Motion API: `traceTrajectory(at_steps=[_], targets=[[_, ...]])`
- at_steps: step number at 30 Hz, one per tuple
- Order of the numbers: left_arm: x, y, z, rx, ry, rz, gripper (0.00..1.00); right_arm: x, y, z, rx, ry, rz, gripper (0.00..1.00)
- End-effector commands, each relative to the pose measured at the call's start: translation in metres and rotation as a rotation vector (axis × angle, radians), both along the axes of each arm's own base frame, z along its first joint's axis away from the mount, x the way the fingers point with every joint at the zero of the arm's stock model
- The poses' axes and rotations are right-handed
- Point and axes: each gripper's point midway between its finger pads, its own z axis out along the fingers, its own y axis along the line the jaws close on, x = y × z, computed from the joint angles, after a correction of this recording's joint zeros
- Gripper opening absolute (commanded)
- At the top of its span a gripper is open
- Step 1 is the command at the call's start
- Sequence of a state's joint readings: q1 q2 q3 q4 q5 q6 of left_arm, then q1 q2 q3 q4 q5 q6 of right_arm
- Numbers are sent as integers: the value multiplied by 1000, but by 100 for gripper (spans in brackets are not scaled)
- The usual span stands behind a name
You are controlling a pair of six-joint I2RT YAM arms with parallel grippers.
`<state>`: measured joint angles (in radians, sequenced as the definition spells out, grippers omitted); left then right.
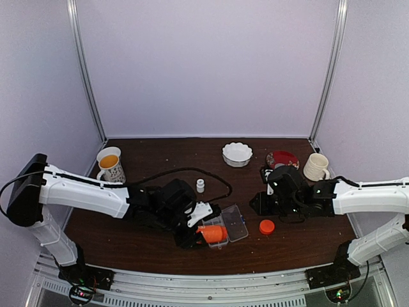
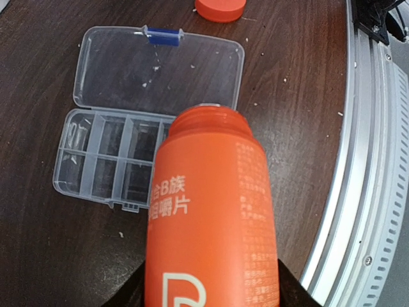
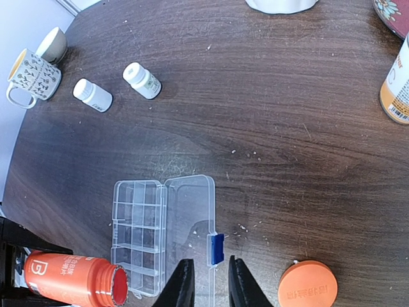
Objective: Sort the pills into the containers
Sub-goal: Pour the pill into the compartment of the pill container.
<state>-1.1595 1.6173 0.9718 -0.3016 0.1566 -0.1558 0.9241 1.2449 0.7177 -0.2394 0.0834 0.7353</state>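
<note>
Left wrist view: the left tool (image 2: 211,295) pinches an uncapped orange plastic bottle (image 2: 211,211) tipped on its side, its mouth reaching ahead over the cells of the flat clear plastic organiser box (image 2: 96,160). The hinged lid (image 2: 160,70) lies open on the dark wooden table (image 2: 38,256) beyond. Tiny cream-white pellets (image 2: 154,66) speck the lid. The right tool (image 3: 208,283), fingers narrowly parted and empty, hovers just short of the lid's blue latch (image 3: 215,249), with a round orange cap (image 3: 307,284) beside it.
</note>
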Motion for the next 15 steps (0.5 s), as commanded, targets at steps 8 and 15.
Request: traceTrajectory(at_steps=[8, 15], targets=[[4, -12, 30, -67, -30, 2, 0, 14, 3, 10, -16, -99, 20, 20], [4, -9, 28, -75, -39, 8, 0, 19, 12, 14, -64, -257, 155, 20]])
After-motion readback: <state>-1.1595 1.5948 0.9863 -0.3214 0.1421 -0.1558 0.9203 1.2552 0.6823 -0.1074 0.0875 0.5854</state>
